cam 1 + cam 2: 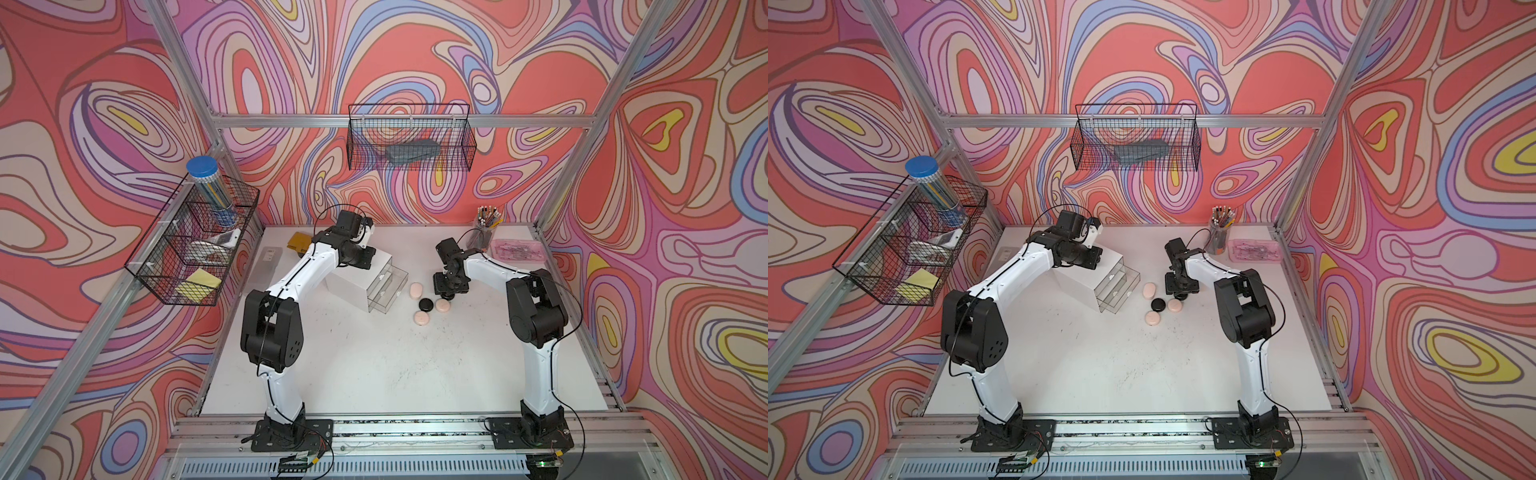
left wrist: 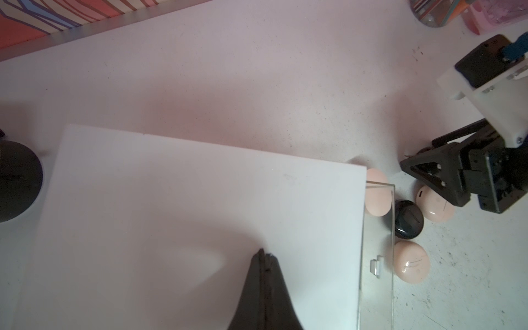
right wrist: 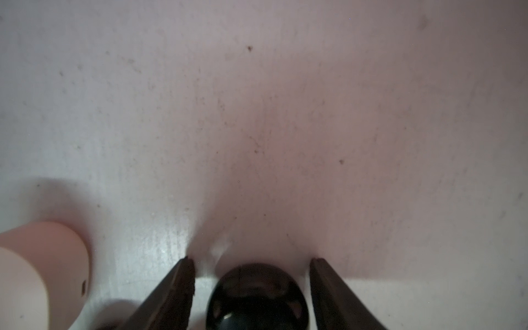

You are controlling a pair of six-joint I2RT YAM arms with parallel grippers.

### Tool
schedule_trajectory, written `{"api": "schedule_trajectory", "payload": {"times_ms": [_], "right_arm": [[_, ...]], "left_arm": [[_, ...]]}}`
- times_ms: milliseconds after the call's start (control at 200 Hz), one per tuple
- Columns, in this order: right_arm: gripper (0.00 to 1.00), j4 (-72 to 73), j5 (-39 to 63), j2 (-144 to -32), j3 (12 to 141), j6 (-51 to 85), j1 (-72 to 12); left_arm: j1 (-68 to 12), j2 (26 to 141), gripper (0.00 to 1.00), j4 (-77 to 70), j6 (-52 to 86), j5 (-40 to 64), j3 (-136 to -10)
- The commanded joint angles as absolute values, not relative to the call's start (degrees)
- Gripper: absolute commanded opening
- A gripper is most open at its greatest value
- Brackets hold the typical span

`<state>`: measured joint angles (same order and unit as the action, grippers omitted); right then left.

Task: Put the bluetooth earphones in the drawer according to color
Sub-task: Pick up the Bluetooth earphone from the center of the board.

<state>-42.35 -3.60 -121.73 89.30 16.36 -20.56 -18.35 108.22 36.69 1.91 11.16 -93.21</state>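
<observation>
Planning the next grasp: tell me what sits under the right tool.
A black earphone case lies between the right tool's open fingers. In both top views the tool mostly covers it.

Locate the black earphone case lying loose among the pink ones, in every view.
Top view: loose black case, mid-table, right of the drawer.
Top view: same spot.
Left wrist: near the right edge.
Right wrist: not in it; that is another black case.
Shared landmark: the pink case beside it.
</observation>
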Motion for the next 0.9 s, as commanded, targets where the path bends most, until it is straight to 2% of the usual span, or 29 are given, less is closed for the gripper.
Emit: {"api": "schedule_trajectory", "payload": {"times_ms": [0, 290, 401, 511, 591, 896], "right_arm": [[0.66, -45.11, -3.58, -122.18, 89.27, 15.81, -20.2], [0.65, -44.82, -3.1, -121.11, 87.37, 15.99, -20.17], [0.52, -44.84, -2.4, -121.38, 87.19, 15.86, -20.21], [0.46, -44.53, -2.59, -120.83, 86.95, 16.28, -20.18], [0.38, -44.08, -3.02, -119.52, 86.57, 16.61, -20.17], [0.35, -43.29, -1.89, -113.17, 87.89, 16.56, -20.22]], "left_arm": [[-19.59, 116.02, 0.0, 51.42, 1.42, 10.9, -87.89], [-19.59, 116.46, 0.0, 51.46, 1.41, 11.0, -87.95], [-19.6, 116.48, 0.0, 51.58, 1.38, 10.98, -87.81], [-19.6, 116.46, 0.0, 51.68, 1.3, 11.11, -87.85], [-19.6, 116.41, 0.0, 51.61, 1.29, 11.15, -87.85], [-19.64, 116.61, 0.0, 51.67, 1.23, 11.59, -87.89]]}}
